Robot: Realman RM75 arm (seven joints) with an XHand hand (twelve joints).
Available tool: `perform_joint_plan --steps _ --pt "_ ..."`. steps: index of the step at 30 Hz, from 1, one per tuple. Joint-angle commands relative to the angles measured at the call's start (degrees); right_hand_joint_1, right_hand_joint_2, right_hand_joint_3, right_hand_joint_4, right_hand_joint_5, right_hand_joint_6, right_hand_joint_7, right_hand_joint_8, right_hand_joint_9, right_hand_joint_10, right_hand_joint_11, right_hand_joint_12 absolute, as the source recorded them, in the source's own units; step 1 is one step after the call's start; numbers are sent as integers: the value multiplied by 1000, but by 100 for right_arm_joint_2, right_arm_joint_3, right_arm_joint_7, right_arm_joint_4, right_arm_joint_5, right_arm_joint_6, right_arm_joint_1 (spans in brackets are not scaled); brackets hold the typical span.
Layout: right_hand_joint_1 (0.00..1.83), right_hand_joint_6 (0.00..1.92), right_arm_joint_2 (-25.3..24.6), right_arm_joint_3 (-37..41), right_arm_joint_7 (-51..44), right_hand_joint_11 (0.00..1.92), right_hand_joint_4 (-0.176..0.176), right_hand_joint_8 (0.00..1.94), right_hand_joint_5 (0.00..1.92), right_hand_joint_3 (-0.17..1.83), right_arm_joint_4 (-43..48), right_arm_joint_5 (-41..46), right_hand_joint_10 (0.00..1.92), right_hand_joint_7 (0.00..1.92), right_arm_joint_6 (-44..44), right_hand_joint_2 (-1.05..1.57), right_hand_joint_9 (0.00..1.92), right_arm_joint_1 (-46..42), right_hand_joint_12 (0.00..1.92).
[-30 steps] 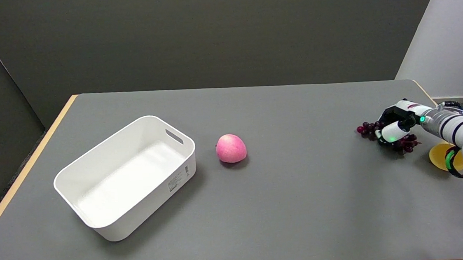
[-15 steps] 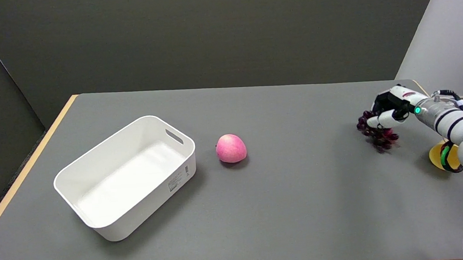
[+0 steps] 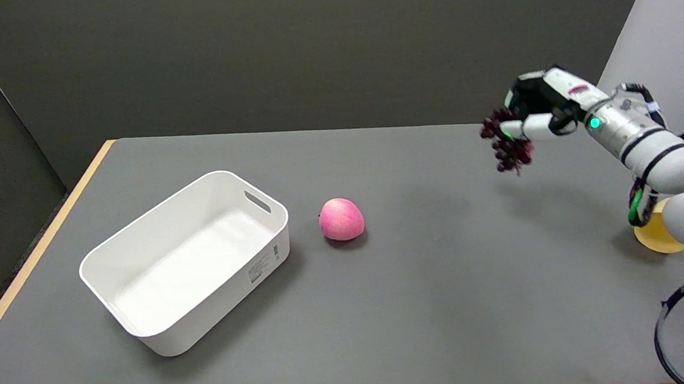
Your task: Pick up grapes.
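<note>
A dark purple bunch of grapes hangs in the air above the right part of the grey table. My right hand grips the bunch from the right, its fingers curled around the top of it. The lower grapes dangle free below the hand. The white arm runs back from the hand to the lower right of the picture.
A pink peach-like fruit lies near the table's middle. A white rectangular bin stands at the left. A yellow object lies at the right edge, partly hidden by my arm. Black cables hang at the lower right.
My right hand has lifted the grapes off the table and carried them up and to the left. The peach-like fruit and the bin have not moved.
</note>
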Motion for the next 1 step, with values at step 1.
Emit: perform_joint_plan --steps 1 --pt "1197 1442 646 -2215 25 830 -176 1513 575 371 1082 3288 1592 847 2150 1094 812 929 1921"
